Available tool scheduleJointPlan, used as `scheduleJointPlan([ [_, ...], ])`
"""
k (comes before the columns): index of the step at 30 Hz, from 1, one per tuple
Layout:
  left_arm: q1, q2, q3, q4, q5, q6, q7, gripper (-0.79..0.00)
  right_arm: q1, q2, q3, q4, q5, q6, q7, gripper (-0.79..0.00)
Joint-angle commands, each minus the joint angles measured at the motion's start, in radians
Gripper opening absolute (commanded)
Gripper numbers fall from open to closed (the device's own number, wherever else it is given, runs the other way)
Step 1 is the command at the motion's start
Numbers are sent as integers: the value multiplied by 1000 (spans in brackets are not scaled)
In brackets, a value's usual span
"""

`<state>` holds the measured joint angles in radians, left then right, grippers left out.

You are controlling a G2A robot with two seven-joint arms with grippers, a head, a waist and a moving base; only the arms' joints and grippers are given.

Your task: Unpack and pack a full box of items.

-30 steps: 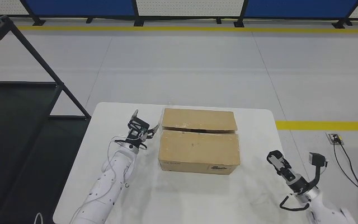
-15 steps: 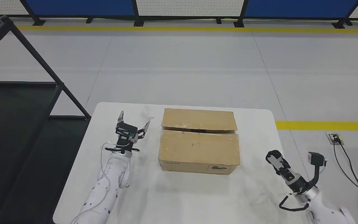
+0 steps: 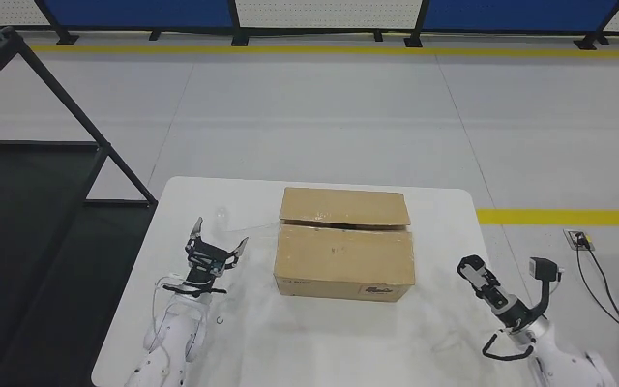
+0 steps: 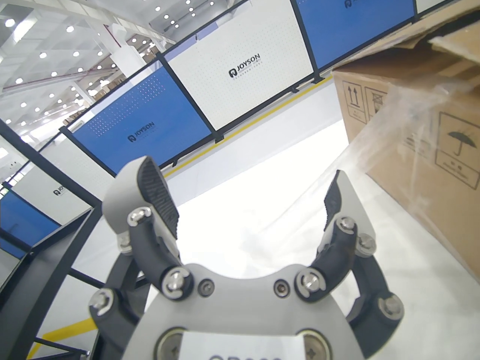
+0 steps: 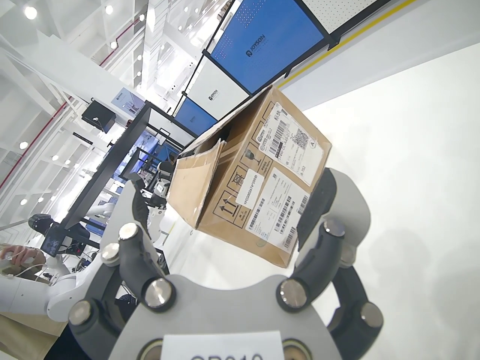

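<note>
A brown cardboard box (image 3: 343,244) stands mid-table with its top flaps folded down and a seam across the top. My left gripper (image 3: 215,244) is open and holds nothing; it sits left of the box with a gap between them. In the left wrist view the open gripper (image 4: 247,192) faces the box (image 4: 423,121), and a clear film of tape (image 4: 390,114) hangs off the box's corner. My right gripper (image 3: 504,267) is open to the right of the box, apart from it. In the right wrist view the gripper (image 5: 228,196) frames the labelled box end (image 5: 262,174), whose top flap is lifted slightly.
The white table (image 3: 319,329) has bare room in front of the box and on both sides of it. A black metal frame (image 3: 58,155) stands off the table's left. Grey floor with yellow lines lies beyond the far edge.
My left arm has drawn back from the box's left end toward the table's near left, gripper still open. The right arm has barely shifted. The box has not moved.
</note>
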<state>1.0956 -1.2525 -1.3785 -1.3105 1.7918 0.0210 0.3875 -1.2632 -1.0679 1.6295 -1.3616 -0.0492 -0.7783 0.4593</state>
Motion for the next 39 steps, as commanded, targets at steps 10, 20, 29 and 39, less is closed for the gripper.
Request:
scheduleJointPlan([
  [10,15,2,23,10,24,-79,-97,0,21,3,-14,12,-4,2,10,0],
  [20,-197,-48,152,304,-23,24,-106,0,18,7,-18,7,-6,3,5,0],
  [29,-282,-78,201,471,-14,185,-12,0,-6,11,-1,8,0,-1,-11,0],
  [39,-176,-53,104,343,-27,273,58,0,38,11,-32,35,17,2,14,0],
])
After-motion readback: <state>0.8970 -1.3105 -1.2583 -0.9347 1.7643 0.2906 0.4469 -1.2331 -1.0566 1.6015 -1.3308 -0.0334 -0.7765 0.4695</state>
